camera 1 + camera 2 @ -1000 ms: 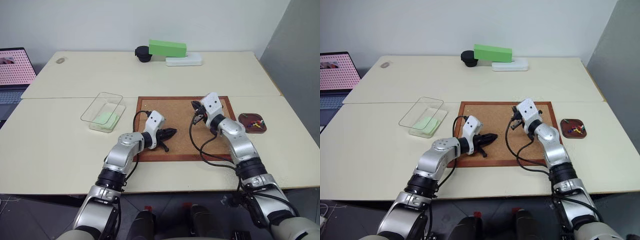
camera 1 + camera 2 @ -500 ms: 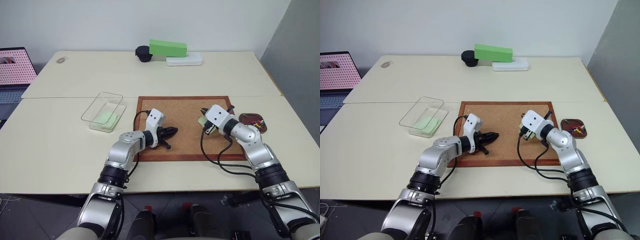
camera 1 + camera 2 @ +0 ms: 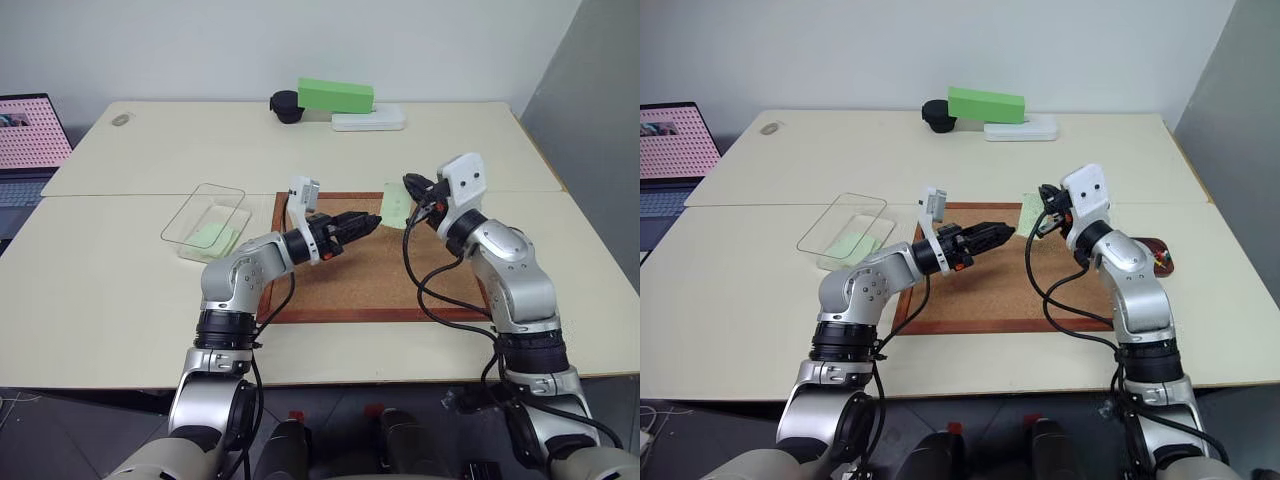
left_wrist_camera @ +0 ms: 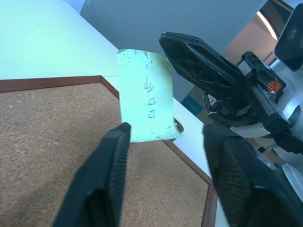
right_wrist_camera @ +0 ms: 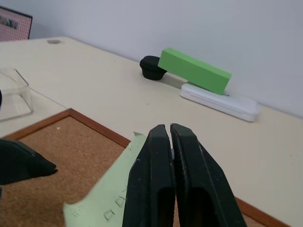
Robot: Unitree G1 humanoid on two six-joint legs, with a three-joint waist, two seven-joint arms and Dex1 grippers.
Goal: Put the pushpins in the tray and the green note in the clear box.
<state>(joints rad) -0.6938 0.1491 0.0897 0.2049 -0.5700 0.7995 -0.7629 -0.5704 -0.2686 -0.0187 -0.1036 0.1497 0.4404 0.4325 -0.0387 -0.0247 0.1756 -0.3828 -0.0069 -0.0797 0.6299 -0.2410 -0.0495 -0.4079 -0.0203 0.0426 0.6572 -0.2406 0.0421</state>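
My right gripper (image 3: 412, 190) is shut on the green note (image 3: 393, 207), a pale green slip with faint writing, held upright above the far edge of the cork board (image 3: 350, 285). My left gripper (image 4: 165, 142) is open and points at the note (image 4: 144, 94) from the left, its fingertips just short of the paper's lower edge. The clear box (image 3: 205, 222) stands left of the board with another pale green slip (image 3: 213, 236) lying in it. A corner of the dark red tray (image 3: 1163, 252) peeks out beside my right forearm. A few pushpins show there.
At the table's far side lie a bright green block (image 3: 336, 96), a black round object (image 3: 286, 106) and a flat white device (image 3: 368, 122). A laptop (image 3: 30, 135) sits at the far left. A seam between two tabletops runs behind the board.
Both arms have risen off the cork board. The right gripper has lifted the green note up and back. The left gripper has rolled, opened and now points at the note.
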